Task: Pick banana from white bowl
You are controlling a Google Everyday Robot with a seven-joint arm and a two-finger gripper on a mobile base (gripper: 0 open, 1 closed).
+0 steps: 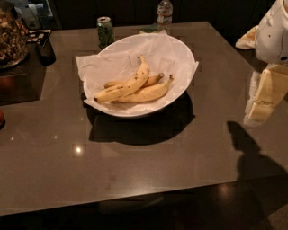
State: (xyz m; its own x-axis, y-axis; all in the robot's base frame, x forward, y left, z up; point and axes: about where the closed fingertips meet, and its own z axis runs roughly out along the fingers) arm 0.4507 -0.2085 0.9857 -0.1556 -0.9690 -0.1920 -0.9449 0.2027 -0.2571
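Observation:
The white bowl (pixel 180 51), wide and lined with crumpled white paper, sits on the dark table toward the back centre. Three bananas lie in it. The banana (pixel 128 85), long, curved and brown-speckled, lies on top with its stem pointing to the back. A smoother pale banana (pixel 146 93) lies in front of it, and a thin orange-brown one (pixel 154 80) lies behind. My gripper (pixel 263 99) hangs at the right edge of the view, above the table, well to the right of the bowl and apart from it. It holds nothing.
A green can (pixel 105 29) and a clear water bottle (pixel 164 11) stand behind the bowl at the table's far edge. A dark container (pixel 46 51) and a snack-filled jar (pixel 11 33) stand at the far left. Brown table surface (pixel 135 170) spreads in front of the bowl.

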